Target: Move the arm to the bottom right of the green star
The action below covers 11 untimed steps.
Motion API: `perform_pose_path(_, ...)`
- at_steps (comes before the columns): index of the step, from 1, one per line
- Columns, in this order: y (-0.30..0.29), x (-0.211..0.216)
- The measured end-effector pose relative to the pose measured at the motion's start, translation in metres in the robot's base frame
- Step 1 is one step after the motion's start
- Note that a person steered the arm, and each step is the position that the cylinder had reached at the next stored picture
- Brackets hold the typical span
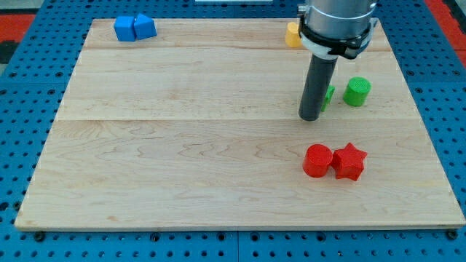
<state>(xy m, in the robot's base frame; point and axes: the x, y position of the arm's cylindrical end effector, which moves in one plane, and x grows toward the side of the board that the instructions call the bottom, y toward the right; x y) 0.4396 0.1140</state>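
No claw is fitted, so no open or closed state can be told; my tip (309, 116) is set just left of the green star (329, 94), largely hidden behind the rod. The star is judged light, rigid, easily slid; no hold is needed, contact is to be avoided

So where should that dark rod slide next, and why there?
Probably a short slide toward the view's bottom right. My tip sits just left of a green block mostly hidden behind the rod, presumably the star. It should pass below that block, stopping before the green cylinder and above the red cylinder and red star.
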Motion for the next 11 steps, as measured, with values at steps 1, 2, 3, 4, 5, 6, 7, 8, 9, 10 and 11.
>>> perform_pose_path(1, 0.000, 0.001)
perform_pose_path(2, 0.000, 0.002)
perform_pose_path(3, 0.000, 0.002)
perform_pose_path(4, 0.000, 0.003)
perform_pose_path(5, 0.002, 0.004)
perform_pose_path(6, 0.002, 0.004)
perform_pose_path(7, -0.008, 0.005)
perform_pose_path(8, -0.008, 0.007)
perform_pose_path(9, -0.008, 0.007)
perform_pose_path(10, -0.006, 0.007)
perform_pose_path(11, 0.012, 0.005)
